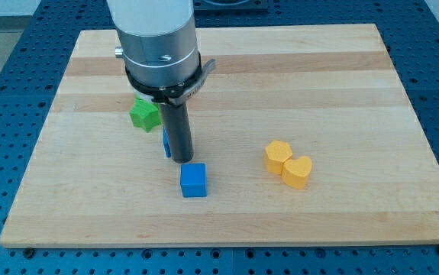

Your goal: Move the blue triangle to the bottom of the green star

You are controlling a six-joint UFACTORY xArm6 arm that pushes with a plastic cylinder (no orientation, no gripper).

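A pale wooden board (295, 92) is being shown lying on a blue perforated table (5, 114). The robot arm's large grey and silver cylinder (158, 42) is being seen coming down from the view's top, left of centre, and a straight dark rod (178, 126) is being held below it. No claw is fitted, so no spread or pressed state can be told; only my tip (181, 155) is being presented, and it is resting at the board's surface.

The green star (144, 114) is being seen just left of the rod, partly under the arm's cylinder. The blue triangle (166, 142) is being mostly hidden behind the rod; only a narrow blue sliver is being shown at the rod's left edge, below and right of the green star, and its shape cannot be made out. My tip is being held right against this sliver, on its right side.

A blue cube (194, 180) is being seen just below my tip, slightly to the right. Well apart, toward the view's right, a yellow hexagon block (278, 156) and a yellow heart block (297, 171) are being shown touching each other.
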